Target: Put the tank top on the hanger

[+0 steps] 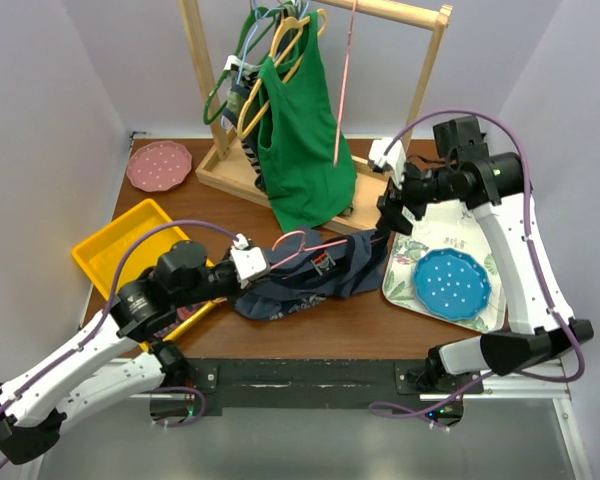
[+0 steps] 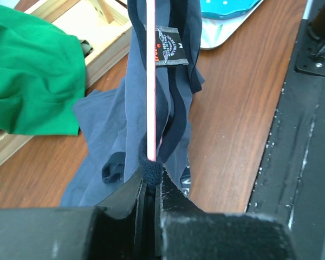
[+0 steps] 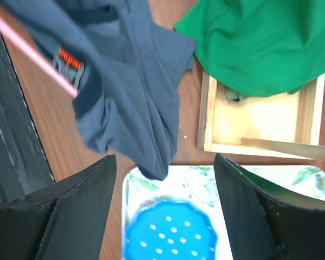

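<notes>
1 overhead, 2 close wrist views, tank top [image 1: 310, 285] in all

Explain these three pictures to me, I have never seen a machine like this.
Two robot arms are bolted at a table's near edge. The wide picture looks down from above and behind them; the other two come from a camera on each wrist. The left gripper has its fingers shut on the pink hanger, with a strip of the navy tank top wrapped round the wire; the rest hangs from the hanger above the table. The right gripper is open, near a blue plate on a floral tray. Further back: a wooden rack with a green top, a yellow tray, a pink plate.
</notes>
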`<state>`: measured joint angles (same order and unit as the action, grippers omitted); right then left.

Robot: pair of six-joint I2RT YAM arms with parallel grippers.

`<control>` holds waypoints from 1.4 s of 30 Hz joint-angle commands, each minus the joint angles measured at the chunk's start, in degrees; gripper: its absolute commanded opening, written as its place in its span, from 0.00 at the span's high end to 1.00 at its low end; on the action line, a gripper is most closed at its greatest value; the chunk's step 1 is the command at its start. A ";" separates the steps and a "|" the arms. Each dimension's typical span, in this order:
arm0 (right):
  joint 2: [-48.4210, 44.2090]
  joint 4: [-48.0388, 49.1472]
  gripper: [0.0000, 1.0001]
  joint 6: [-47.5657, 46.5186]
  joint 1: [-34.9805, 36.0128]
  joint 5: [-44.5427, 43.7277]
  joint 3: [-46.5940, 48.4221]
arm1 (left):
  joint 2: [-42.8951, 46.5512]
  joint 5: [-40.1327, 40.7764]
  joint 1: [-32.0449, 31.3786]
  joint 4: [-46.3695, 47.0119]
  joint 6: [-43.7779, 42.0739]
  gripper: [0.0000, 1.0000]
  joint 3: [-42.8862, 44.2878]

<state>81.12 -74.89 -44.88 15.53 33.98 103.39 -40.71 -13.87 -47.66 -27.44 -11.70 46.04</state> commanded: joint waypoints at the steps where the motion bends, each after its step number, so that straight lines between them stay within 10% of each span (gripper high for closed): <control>1: -2.20 -6.11 0.23 -11.00 0.12 -0.83 -1.44 | 2.65 -1.95 0.11 -0.24 1.33 1.00 3.26; 15: -1.41 -9.83 0.34 -18.65 0.12 4.24 -5.58 | 7.05 -3.71 0.11 -2.79 3.70 1.00 3.00; 26: -0.79 -10.36 0.84 -17.00 0.29 6.28 -4.25 | 8.01 -2.22 0.11 -5.60 3.62 1.00 3.97; 28: -0.88 -10.27 0.79 -16.64 0.29 4.88 -4.17 | 7.84 -1.69 0.11 -6.39 3.53 1.00 3.97; 29: -0.88 -10.10 0.57 -15.77 0.29 4.44 -4.34 | 7.84 -1.34 0.11 -6.31 3.53 1.00 3.97; 32: -2.02 -7.39 0.36 -12.18 0.29 1.01 -6.88 | 8.19 0.24 0.11 -5.96 4.75 1.00 4.06; 42: -5.27 2.73 0.28 -5.83 -4.19 9.95 -19.35 | 11.96 3.41 0.02 -4.12 11.26 1.00 3.62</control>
<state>76.18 -74.11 -52.53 11.94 36.62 87.74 -30.74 -12.21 -47.66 -35.73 -3.81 47.48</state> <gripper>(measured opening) 0.727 0.067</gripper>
